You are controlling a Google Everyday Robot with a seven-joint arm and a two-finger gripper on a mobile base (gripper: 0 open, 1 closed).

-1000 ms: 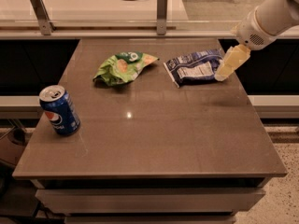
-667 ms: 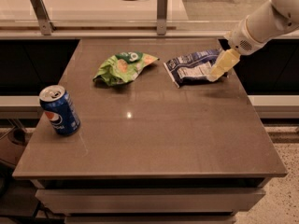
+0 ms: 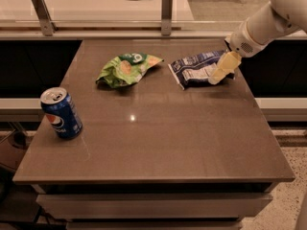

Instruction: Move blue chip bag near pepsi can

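The blue chip bag point(image 3: 194, 70) lies crumpled at the back right of the table, its white label panel facing up. The pepsi can point(image 3: 61, 113) stands upright near the table's left edge, far from the bag. My gripper point(image 3: 218, 74), with yellowish tips on a white arm coming in from the upper right, is down at the bag's right end and overlaps its edge. It is open and does not hold the bag.
A light green chip bag point(image 3: 125, 69) lies left of the blue bag, at the back middle. The brown table point(image 3: 158, 143) stands in front of a raised ledge with two metal posts point(image 3: 166, 12).
My gripper has moved a little to the left, onto the right end of the blue chip bag. The bag, the can and the green bag have not moved.
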